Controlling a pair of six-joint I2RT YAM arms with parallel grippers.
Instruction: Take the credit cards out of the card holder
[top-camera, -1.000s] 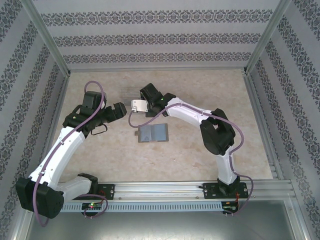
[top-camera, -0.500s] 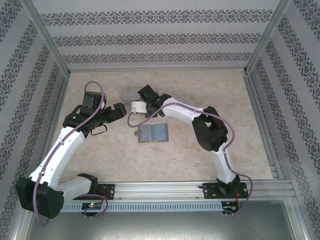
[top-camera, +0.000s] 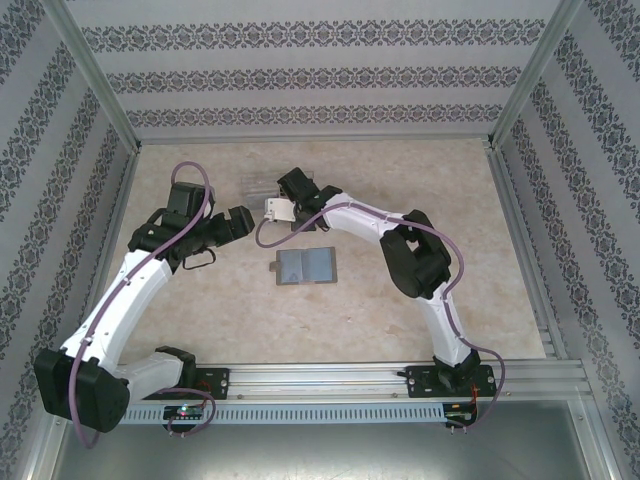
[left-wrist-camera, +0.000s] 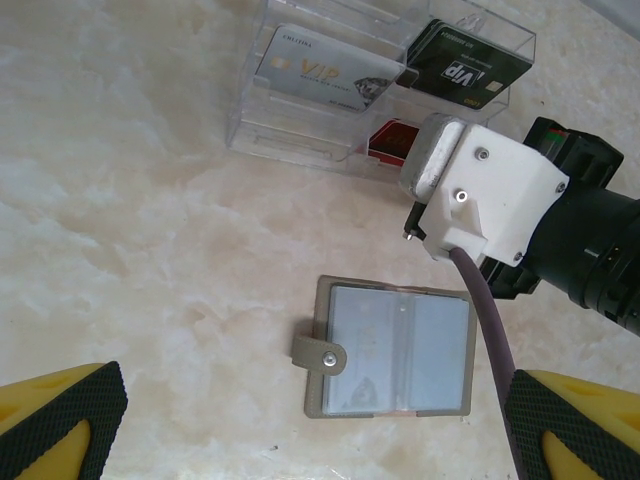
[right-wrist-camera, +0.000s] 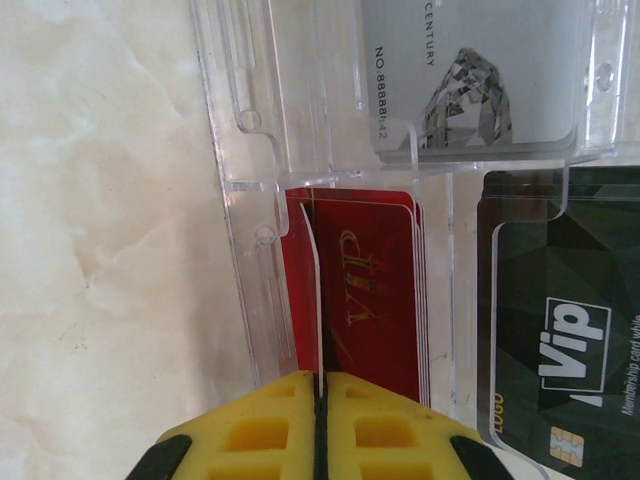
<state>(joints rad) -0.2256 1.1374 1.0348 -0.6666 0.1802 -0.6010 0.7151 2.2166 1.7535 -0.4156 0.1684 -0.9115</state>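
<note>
A beige marbled worktop (top-camera: 500, 300) sits between wallpapered walls (top-camera: 300, 80). The card holder (left-wrist-camera: 400, 350) lies open mid-worktop. Toward the far edge, a clear tray (left-wrist-camera: 290, 140) holds a whitish card (left-wrist-camera: 320, 75) and a black card (right-wrist-camera: 560, 300), both printed "VIP". The right gripper (right-wrist-camera: 318, 420) pinches a red card (right-wrist-camera: 300, 290) at the tray, and the left gripper (left-wrist-camera: 320, 425) gapes wide.

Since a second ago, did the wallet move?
No. The wallet lies open in the same spot, just as far from the front rail as before.
</note>
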